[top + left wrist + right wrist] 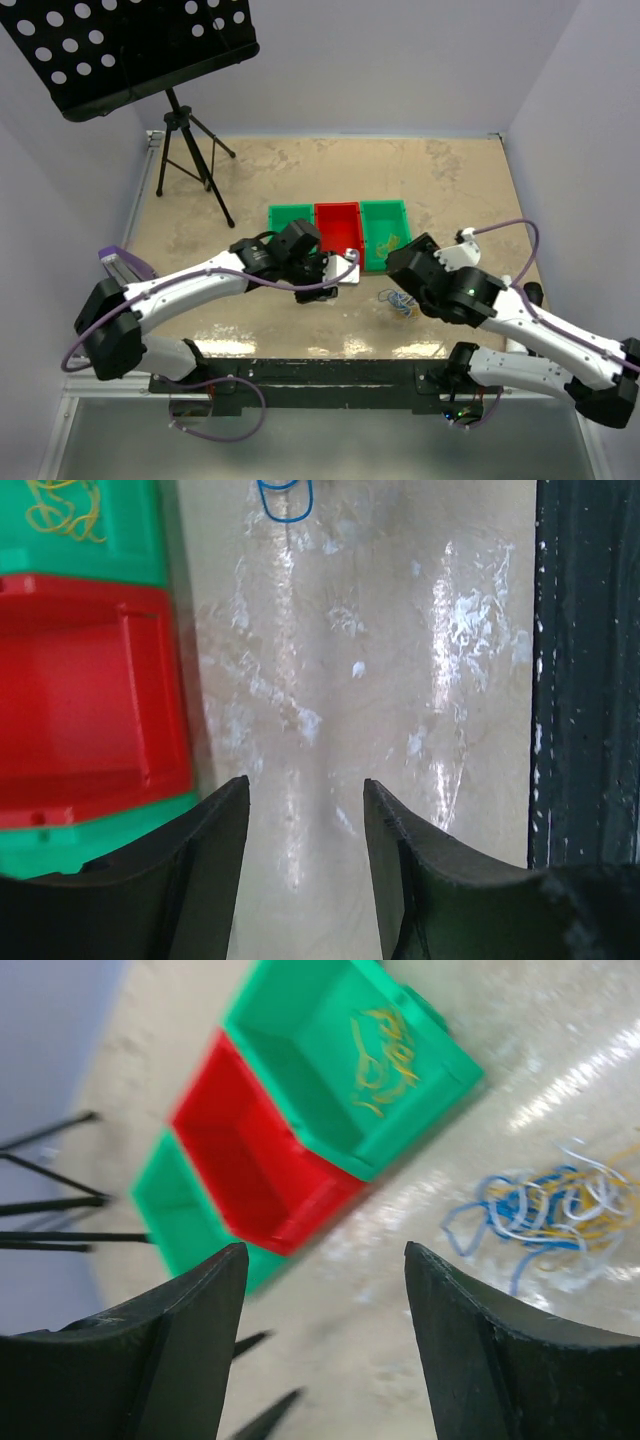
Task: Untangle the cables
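Observation:
A tangle of blue, yellow and white cables [400,303] lies on the table in front of the bins; it also shows in the right wrist view [555,1210]. A blue loop [285,500] of it shows at the top of the left wrist view. Several yellow cables [390,243] lie in the right green bin [385,212], also seen from the right wrist [385,1055]. My left gripper [305,790] is open and empty over bare table by the red bin [80,690]. My right gripper [322,1260] is open and empty, up and left of the tangle.
Three bins stand in a row: a green bin [290,215], the red bin [337,225] and the right green bin. A music stand on a tripod [190,150] is at the back left. The dark front table edge [585,680] is close to the left gripper.

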Controlling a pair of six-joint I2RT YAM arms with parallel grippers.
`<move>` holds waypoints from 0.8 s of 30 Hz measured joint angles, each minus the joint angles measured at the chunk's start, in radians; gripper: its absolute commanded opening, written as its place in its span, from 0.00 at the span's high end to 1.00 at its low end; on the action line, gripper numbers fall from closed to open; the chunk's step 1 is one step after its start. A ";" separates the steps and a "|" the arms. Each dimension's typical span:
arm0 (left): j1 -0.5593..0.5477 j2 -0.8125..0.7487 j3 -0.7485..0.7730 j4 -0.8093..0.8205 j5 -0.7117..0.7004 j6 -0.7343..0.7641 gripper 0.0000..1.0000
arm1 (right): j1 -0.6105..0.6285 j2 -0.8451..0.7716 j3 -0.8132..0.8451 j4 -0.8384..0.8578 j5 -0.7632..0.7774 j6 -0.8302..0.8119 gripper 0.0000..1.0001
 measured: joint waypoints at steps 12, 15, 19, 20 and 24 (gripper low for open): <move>-0.148 0.355 0.074 0.250 -0.106 -0.009 0.38 | -0.012 -0.231 0.145 -0.041 0.139 0.000 0.25; -0.182 0.405 0.112 0.287 -0.118 -0.014 0.29 | -0.012 -0.240 0.164 -0.042 0.154 -0.004 0.24; -0.216 0.450 0.163 0.319 -0.132 -0.022 0.29 | -0.012 -0.243 0.164 -0.051 0.160 -0.003 0.24; -0.222 0.459 0.172 0.331 -0.138 -0.024 0.29 | -0.012 -0.245 0.163 -0.050 0.161 -0.003 0.24; -0.234 0.503 0.204 0.392 -0.182 -0.032 0.29 | -0.012 -0.275 0.152 -0.047 0.161 -0.011 0.24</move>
